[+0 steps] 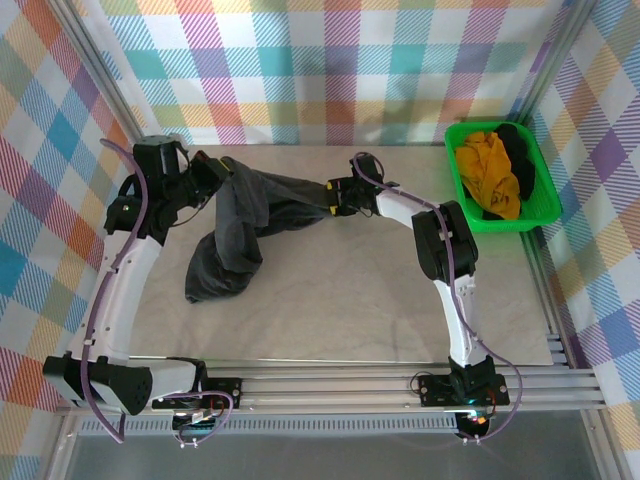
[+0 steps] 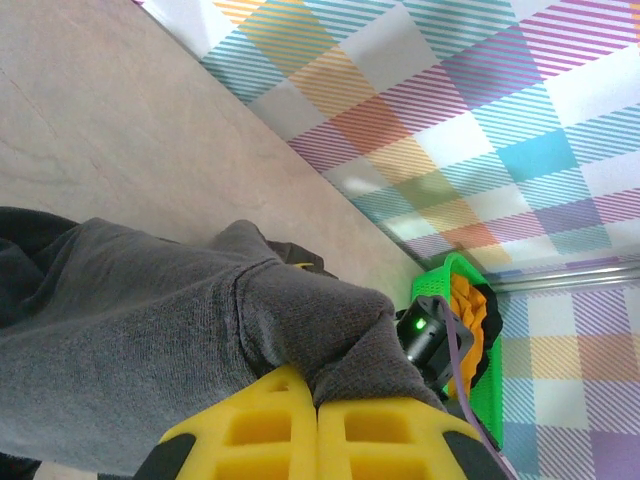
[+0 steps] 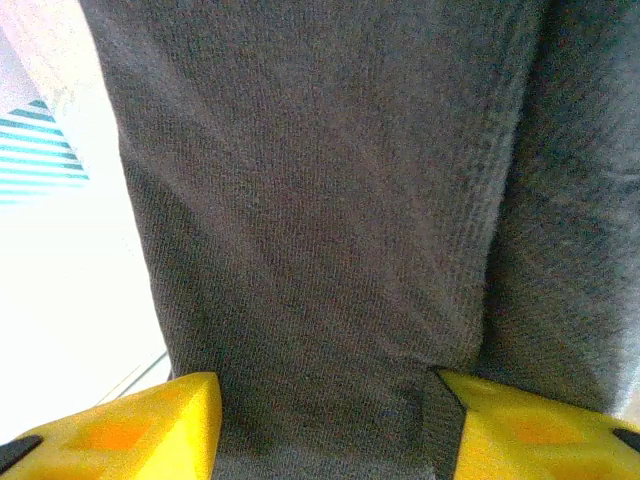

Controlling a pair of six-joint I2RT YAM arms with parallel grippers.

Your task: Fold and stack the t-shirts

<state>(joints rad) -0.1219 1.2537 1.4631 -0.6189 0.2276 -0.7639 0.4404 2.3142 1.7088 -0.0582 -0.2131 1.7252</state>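
Note:
A charcoal-black t-shirt point(image 1: 250, 215) is strung between my two grippers over the back of the table, and its lower part droops in a bunch at the left. My left gripper point(image 1: 205, 165) is shut on a fold of it. In the left wrist view the yellow pads point(image 2: 318, 420) meet with grey cloth point(image 2: 150, 330) pinched between them. My right gripper point(image 1: 335, 195) is at the shirt's other end. In its wrist view the fingers point(image 3: 325, 420) stand wide apart, with a flat band of the shirt point(image 3: 320, 200) lying between them. A mustard-yellow shirt point(image 1: 485, 165) and a black shirt point(image 1: 520, 165) lie crumpled together.
The crumpled shirts sit in a bright green plastic basket point(image 1: 548, 190) at the back right corner, also seen from the left wrist point(image 2: 435, 285). Checked cloth walls close in the back and sides. Bare beige tabletop point(image 1: 340, 300) stretches in front of the shirt.

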